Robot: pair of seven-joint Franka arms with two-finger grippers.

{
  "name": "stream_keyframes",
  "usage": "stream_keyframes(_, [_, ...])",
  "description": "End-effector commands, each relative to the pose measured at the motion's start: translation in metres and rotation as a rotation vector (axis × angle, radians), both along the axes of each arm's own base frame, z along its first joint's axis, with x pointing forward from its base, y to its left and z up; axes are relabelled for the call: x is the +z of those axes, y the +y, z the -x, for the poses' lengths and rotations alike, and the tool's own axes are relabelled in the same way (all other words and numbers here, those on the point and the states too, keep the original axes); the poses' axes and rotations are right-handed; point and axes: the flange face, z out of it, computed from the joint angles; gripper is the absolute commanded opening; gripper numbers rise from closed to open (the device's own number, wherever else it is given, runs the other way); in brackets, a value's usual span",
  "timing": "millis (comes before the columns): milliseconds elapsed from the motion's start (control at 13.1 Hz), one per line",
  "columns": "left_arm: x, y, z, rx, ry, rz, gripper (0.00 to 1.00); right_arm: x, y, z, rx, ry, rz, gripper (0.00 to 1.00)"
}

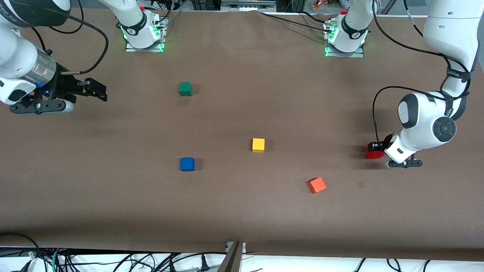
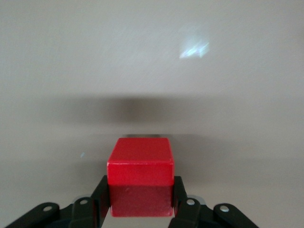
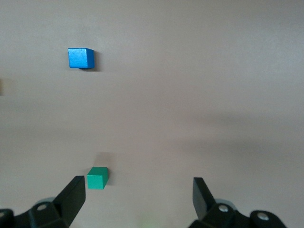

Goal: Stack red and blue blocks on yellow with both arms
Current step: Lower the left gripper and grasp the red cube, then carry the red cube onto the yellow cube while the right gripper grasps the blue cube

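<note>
The red block [image 1: 373,153] is at the left arm's end of the table, between the fingers of my left gripper [image 1: 375,148]. In the left wrist view the black fingers [image 2: 100,197] press on both sides of the red block [image 2: 140,164], so my left gripper [image 2: 141,195] is shut on it, low at the table. The blue block [image 1: 187,164] and yellow block [image 1: 258,145] lie apart mid-table. My right gripper [image 1: 99,91] is open and empty, held up at the right arm's end. Its wrist view shows the blue block [image 3: 80,58] past the open gripper [image 3: 139,190].
A green cube [image 1: 185,88] lies nearer the arms' bases and also shows in the right wrist view [image 3: 97,178]. An orange-red cube [image 1: 317,185] lies tilted, nearer the front camera than the yellow block. The brown table [image 1: 242,211] ends at a cable-strewn front edge.
</note>
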Motion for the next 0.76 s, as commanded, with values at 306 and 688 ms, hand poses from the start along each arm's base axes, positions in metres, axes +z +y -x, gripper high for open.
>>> stream_keyframes(306, [0.120, -0.246, -0.038, 0.113, -0.070, 0.022, 0.00, -0.042, 0.024, -0.016, 0.044, 0.061, 0.026, 1.00])
stream_keyframes(688, [0.080, -0.426, 0.005, 0.012, -0.058, 0.031, 0.00, -0.146, 0.078, -0.062, 0.053, 0.018, -0.003, 1.00])
